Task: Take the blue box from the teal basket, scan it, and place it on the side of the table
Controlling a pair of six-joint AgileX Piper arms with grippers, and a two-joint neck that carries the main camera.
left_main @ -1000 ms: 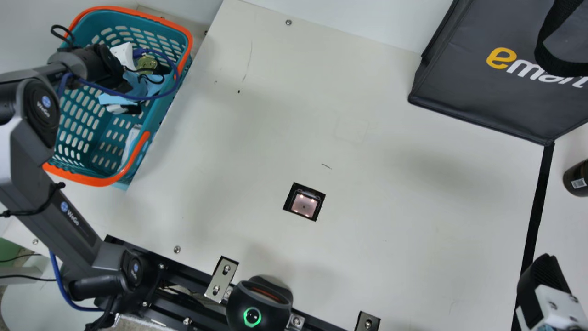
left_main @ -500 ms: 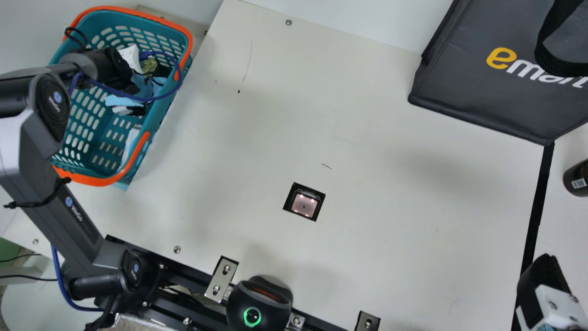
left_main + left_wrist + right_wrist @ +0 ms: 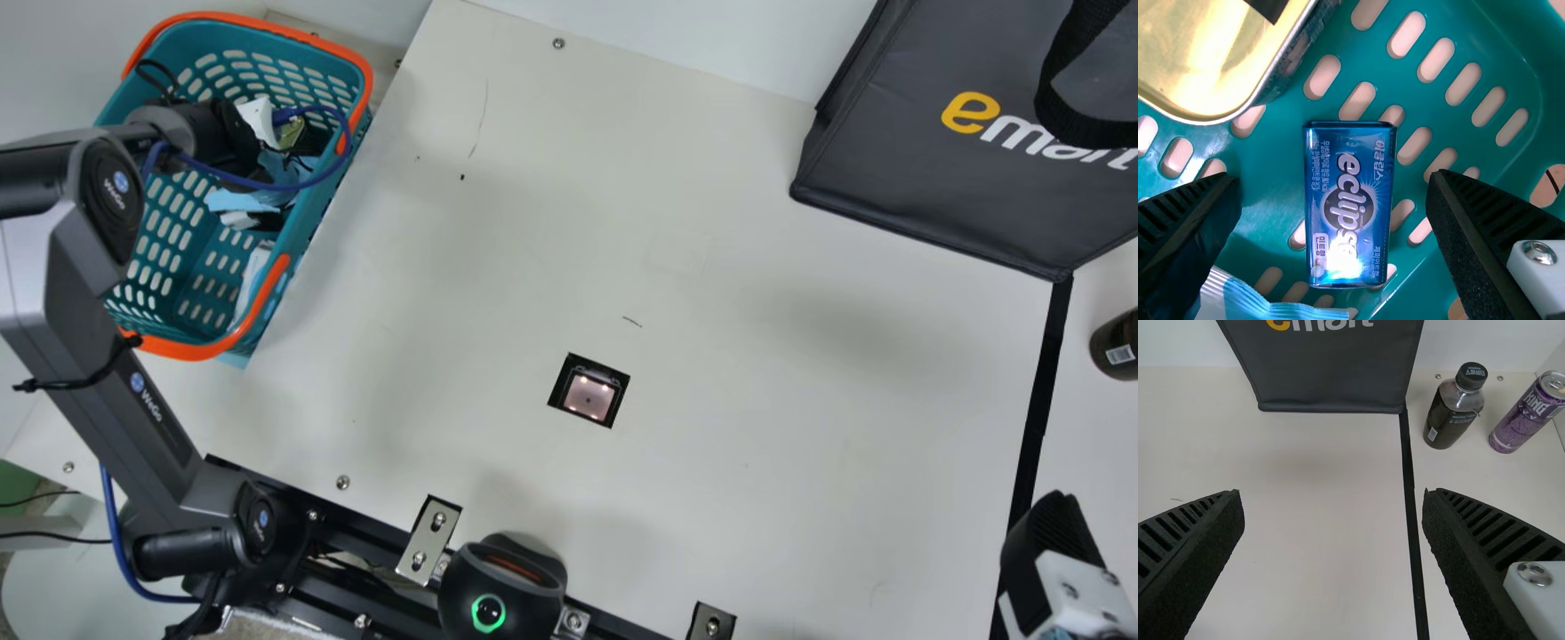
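Left pincer (image 3: pixel 1335 179): spread. Blue box (image 3: pixel 1348 167) lies ahead of it, aligned between its fingers, unheld, on the floor of the teal basket (image 3: pixel 1271 193). Right pincer (image 3: pixel 1333 495): spread, empty. Approach judged nearly complete; pick-up, scan and table (image 3: pixel 756 356) placement outstanding
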